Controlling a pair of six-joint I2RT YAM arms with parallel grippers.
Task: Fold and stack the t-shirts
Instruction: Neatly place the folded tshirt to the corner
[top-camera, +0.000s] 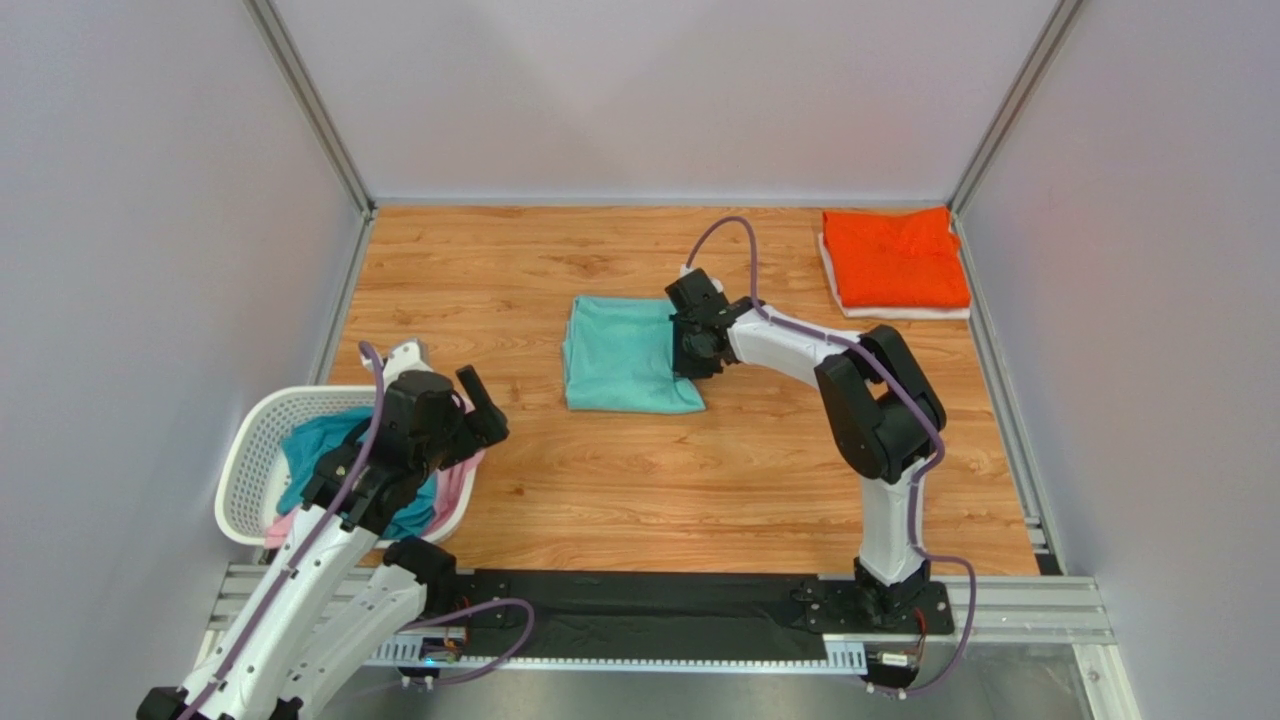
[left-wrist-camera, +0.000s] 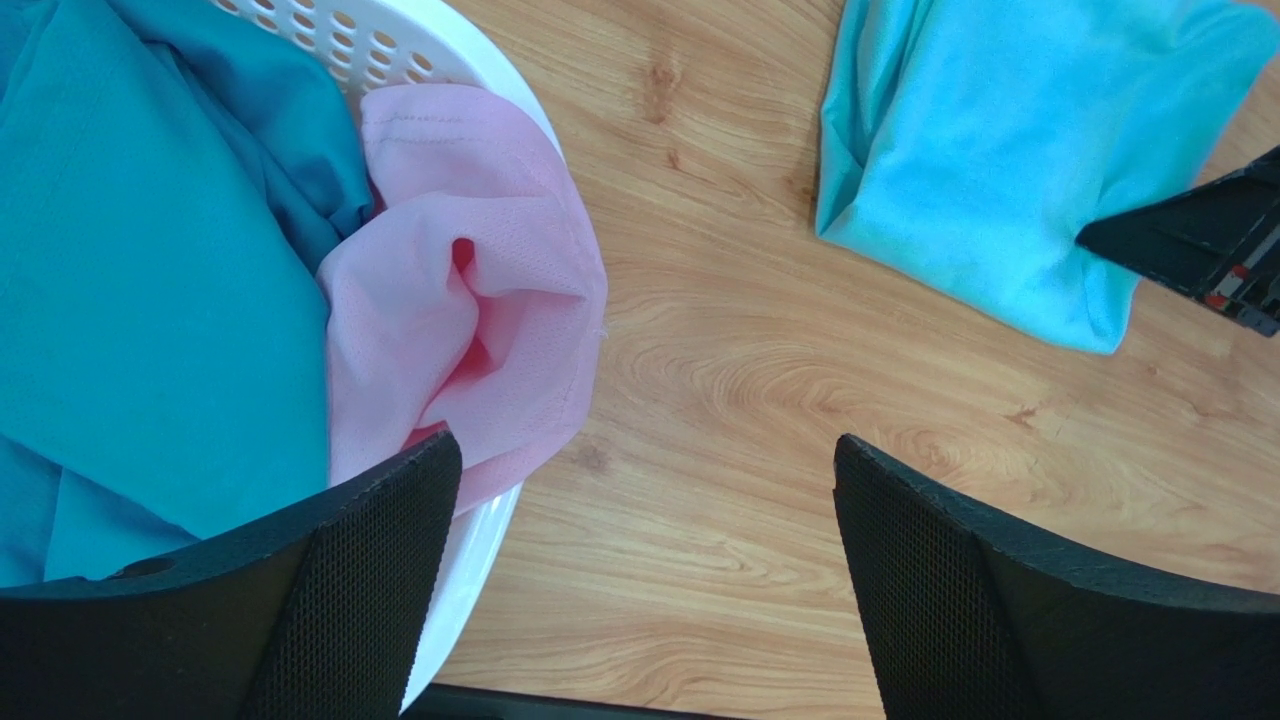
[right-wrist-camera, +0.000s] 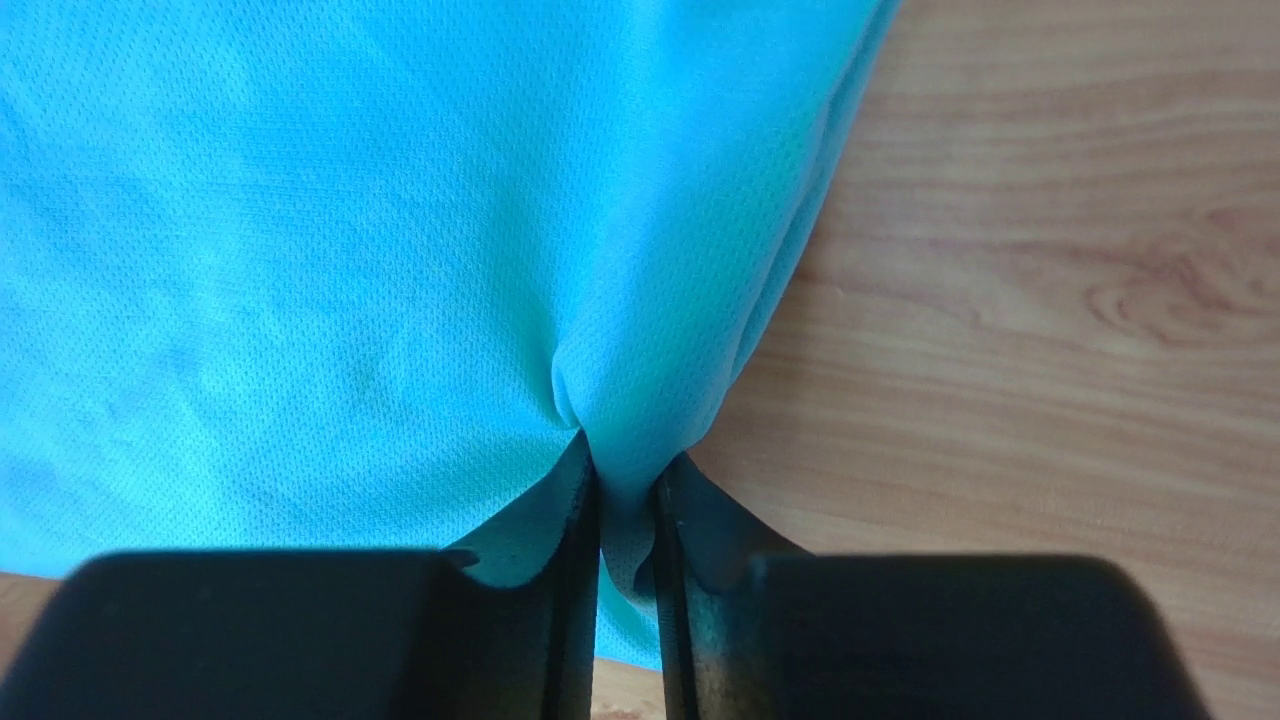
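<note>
Stretched forward over the table, my right gripper (right-wrist-camera: 618, 510) pinches a fold of the mint-teal t-shirt (top-camera: 619, 357); my left gripper (top-camera: 478, 408), jaws fully spread, hangs over the laundry basket (top-camera: 241, 468) rim.

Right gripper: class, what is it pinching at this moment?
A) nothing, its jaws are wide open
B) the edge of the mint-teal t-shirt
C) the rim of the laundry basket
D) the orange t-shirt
B: in the right wrist view the right gripper is closed on a fold of the mint-teal t-shirt.
</note>
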